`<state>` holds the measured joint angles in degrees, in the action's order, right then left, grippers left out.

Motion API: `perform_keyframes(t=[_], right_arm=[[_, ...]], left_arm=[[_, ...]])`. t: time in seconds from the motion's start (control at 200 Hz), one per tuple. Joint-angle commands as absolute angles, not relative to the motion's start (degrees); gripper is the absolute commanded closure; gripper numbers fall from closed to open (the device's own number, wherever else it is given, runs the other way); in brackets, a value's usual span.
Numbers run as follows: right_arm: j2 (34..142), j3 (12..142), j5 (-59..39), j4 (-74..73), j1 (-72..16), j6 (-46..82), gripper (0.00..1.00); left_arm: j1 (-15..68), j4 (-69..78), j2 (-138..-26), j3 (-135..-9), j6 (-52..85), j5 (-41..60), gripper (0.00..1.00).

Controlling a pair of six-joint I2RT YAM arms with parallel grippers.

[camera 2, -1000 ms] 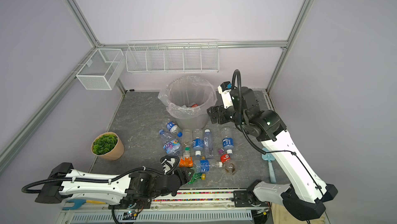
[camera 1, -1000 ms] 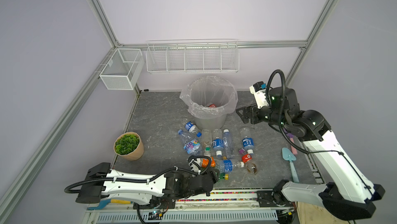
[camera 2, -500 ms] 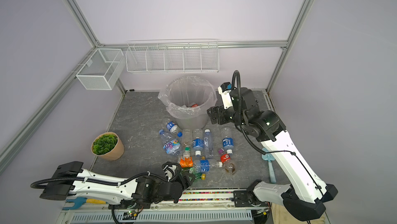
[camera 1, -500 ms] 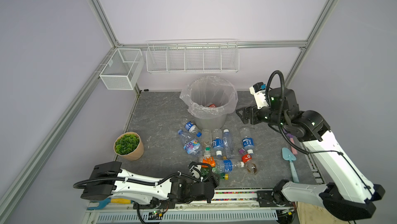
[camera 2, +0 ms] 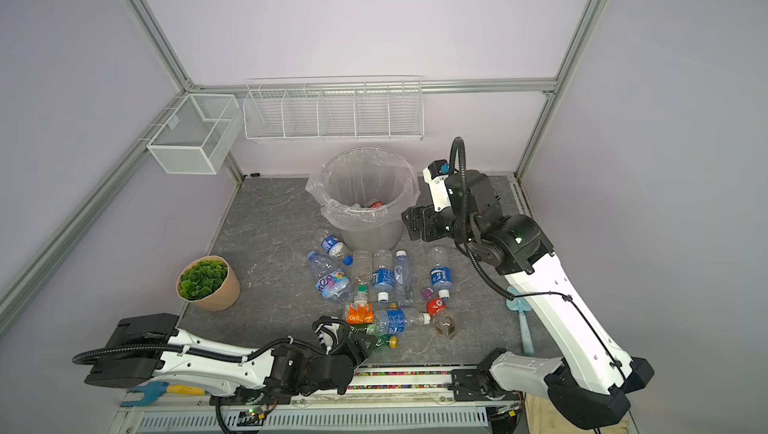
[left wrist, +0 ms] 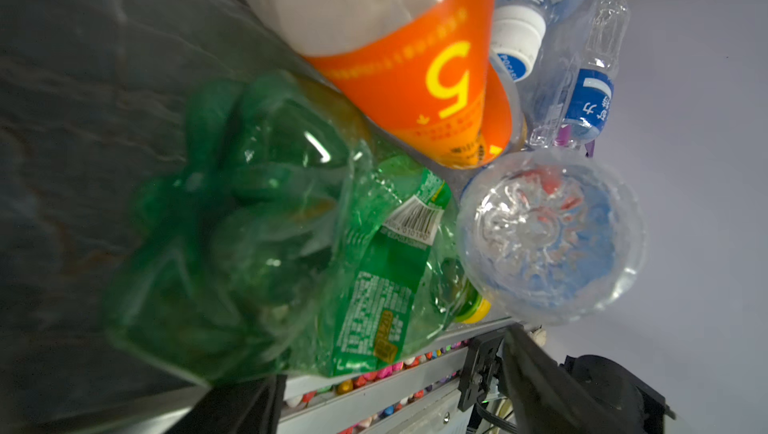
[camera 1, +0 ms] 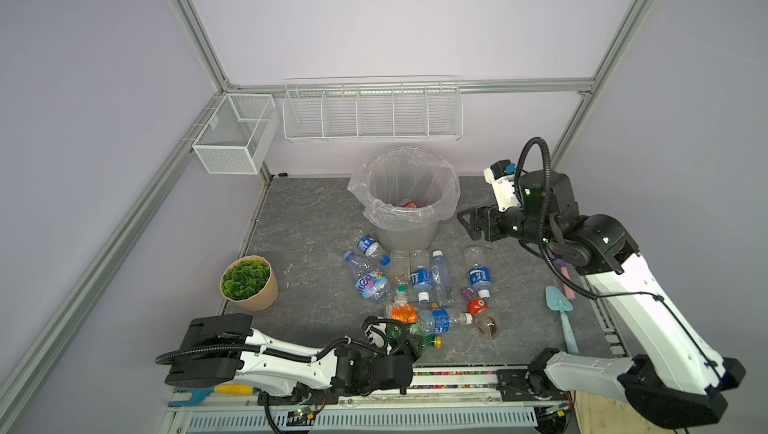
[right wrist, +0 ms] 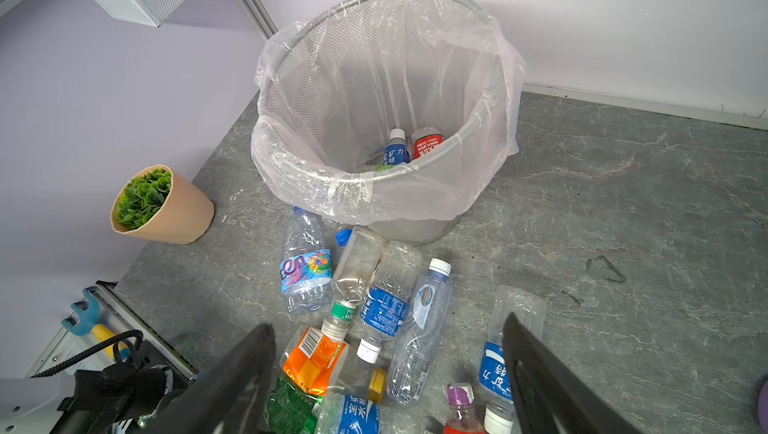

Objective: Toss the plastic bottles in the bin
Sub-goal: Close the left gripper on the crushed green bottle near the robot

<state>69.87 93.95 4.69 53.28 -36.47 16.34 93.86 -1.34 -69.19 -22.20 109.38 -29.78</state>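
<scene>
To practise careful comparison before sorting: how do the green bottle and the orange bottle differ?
The green bottle is tinted green throughout; the orange bottle is clear with an orange label. The green bottle lies nearest the front edge; the orange bottle lies just behind it. Both lie on their sides on the table.

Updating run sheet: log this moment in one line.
left gripper: open at green bottle | right gripper: open, empty, beside bin | bottles: most on table

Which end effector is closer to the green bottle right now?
Left. The left end effector sits open at the base of the green bottle; the right end effector hangs open beside the bin, beyond the bottle pile.
</scene>
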Motion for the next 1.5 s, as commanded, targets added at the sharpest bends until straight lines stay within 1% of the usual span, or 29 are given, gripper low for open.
perform_keyframes(t=[0.0,0.31,0.475,0.78,0.985,1.11,1.294,1.409,1.494], right_arm=[[68.82,93.13,5.27,52.38,-36.14,16.72,0.12],[68.64,92.3,5.53,51.77,-36.14,16.7,0.12],[68.07,91.94,6.23,51.94,-36.04,16.2,0.12],[67.68,90.88,5.98,51.15,-35.76,16.18,0.12],[67.59,90.86,6.0,51.01,-35.66,16.17,0.12],[67.59,91.05,5.88,51.15,-35.66,16.24,0.12],[67.15,91.26,6.0,51.49,-35.56,15.92,0.12],[66.97,91.23,6.32,51.76,-35.56,15.72,0.12],[66.71,91.14,6.33,51.68,-35.54,15.66,0.12]], left_arm=[[92.84,1.33,-69.96,-21.57,109.43,-32.32,0.21],[92.61,13.29,-77.0,-20.32,109.62,-34.62,0.23],[92.57,15.42,-78.86,-19.81,110.73,-36.91,0.29],[91.94,8.33,-73.35,-18.87,111.2,-42.72,0.4],[90.81,7.54,-72.37,-18.27,109.75,-43.52,0.47],[90.13,9.47,-73.84,-18.26,108.9,-43.29,0.52],[89.92,10.79,-75.08,-18.36,108.08,-43.54,0.65],[89.83,8.18,-74.04,-19.44,106.52,-43.94,0.73],[89.82,4.45,-72.34,-20.59,105.54,-44.11,0.76]])
